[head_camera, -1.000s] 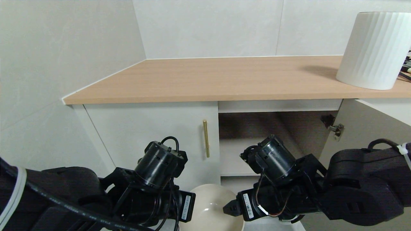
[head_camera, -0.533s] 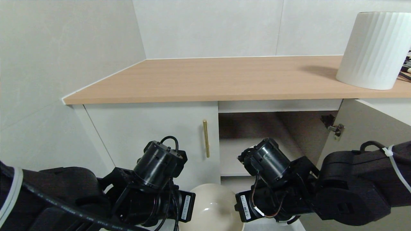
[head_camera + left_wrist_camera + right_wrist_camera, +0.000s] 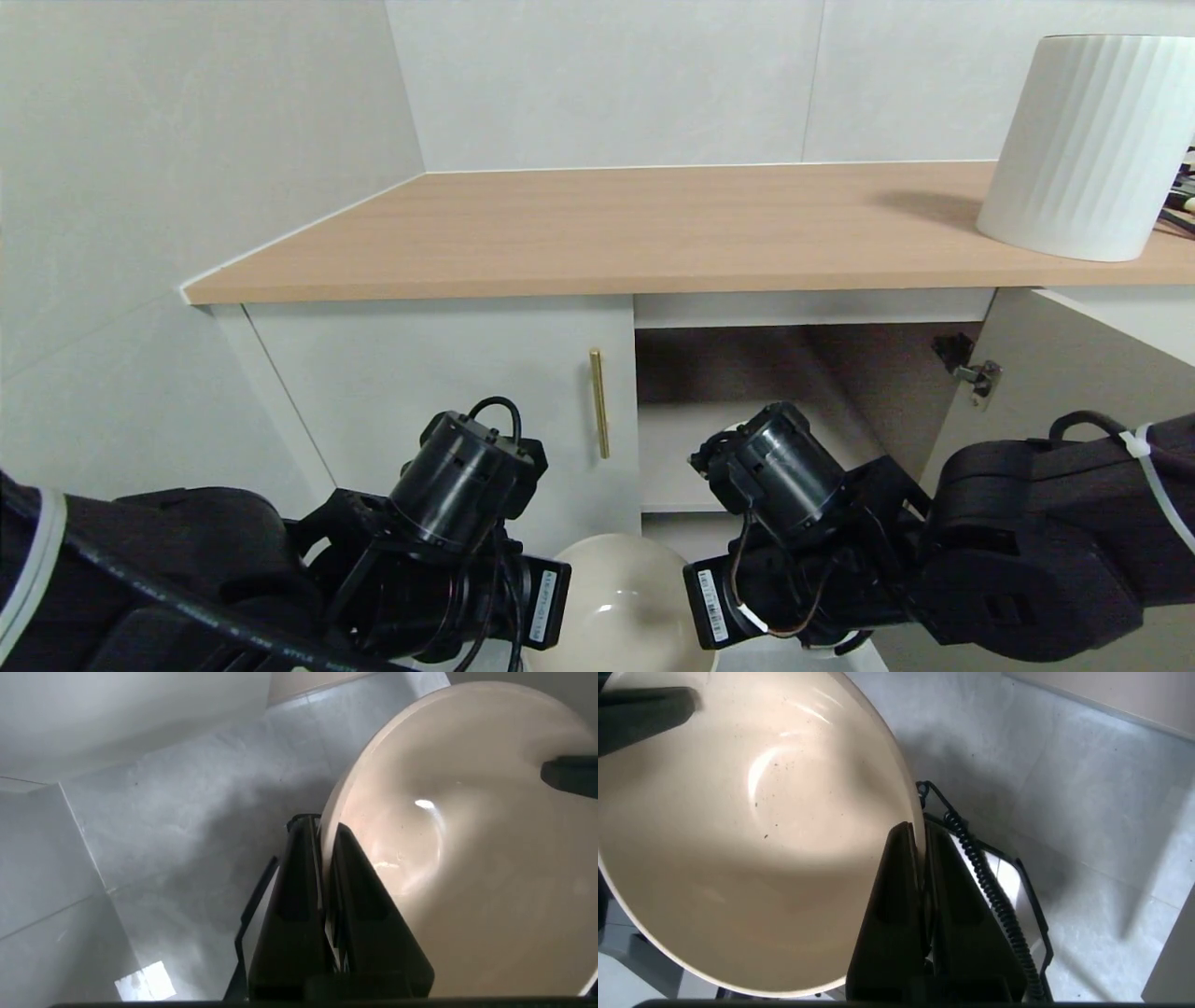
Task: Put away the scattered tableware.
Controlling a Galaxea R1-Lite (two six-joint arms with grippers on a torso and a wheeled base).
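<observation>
A cream bowl point(image 3: 616, 602) is held in the air low in front of the cabinet, between my two arms. My left gripper point(image 3: 551, 607) is shut on its left rim, and in the left wrist view the fingers point(image 3: 304, 873) pinch the edge of the bowl point(image 3: 467, 849). On the opposite rim my right gripper point(image 3: 695, 602) is also shut, its fingers point(image 3: 896, 873) clamping the edge of the bowl point(image 3: 757, 831). The bowl's inside holds nothing.
The cabinet's right door point(image 3: 1055, 392) stands open, showing a bare shelf point(image 3: 672, 457) inside. Its left door, with a gold handle point(image 3: 598, 403), is closed. Above lies a wooden countertop point(image 3: 653, 224) with a white ribbed container point(image 3: 1088, 140) at the right.
My right arm has shifted a little left and down, closing in on the bowl's right rim. The left arm and the bowl have barely moved.
</observation>
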